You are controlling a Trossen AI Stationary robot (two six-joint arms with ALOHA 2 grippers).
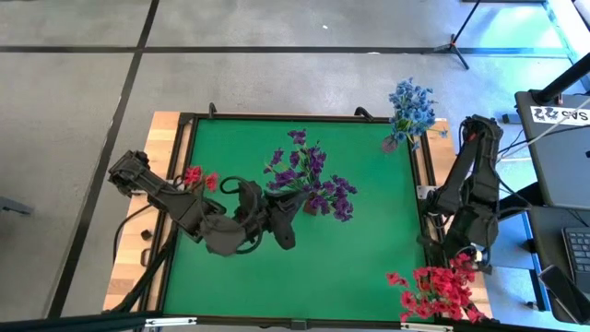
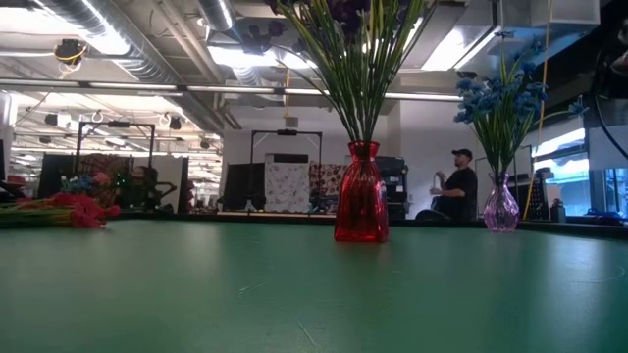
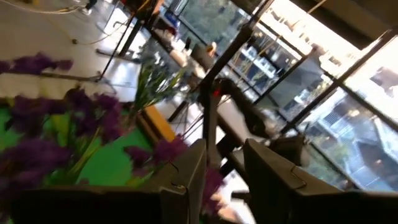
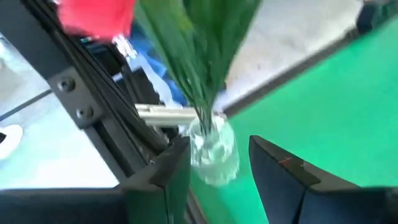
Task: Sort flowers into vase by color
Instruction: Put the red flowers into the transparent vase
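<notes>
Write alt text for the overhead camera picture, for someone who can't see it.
Purple flowers stand bunched at the middle of a green table, with the left pincer beside them. Blue flowers fill the far right corner and red flowers the near right, by the right arm; a few red sprigs lie at left.

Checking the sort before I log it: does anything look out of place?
Yes: a few red flowers lie flat at the left edge of the table, outside any vase, while the other red bunch stands in a clear vase on the right side.
</notes>
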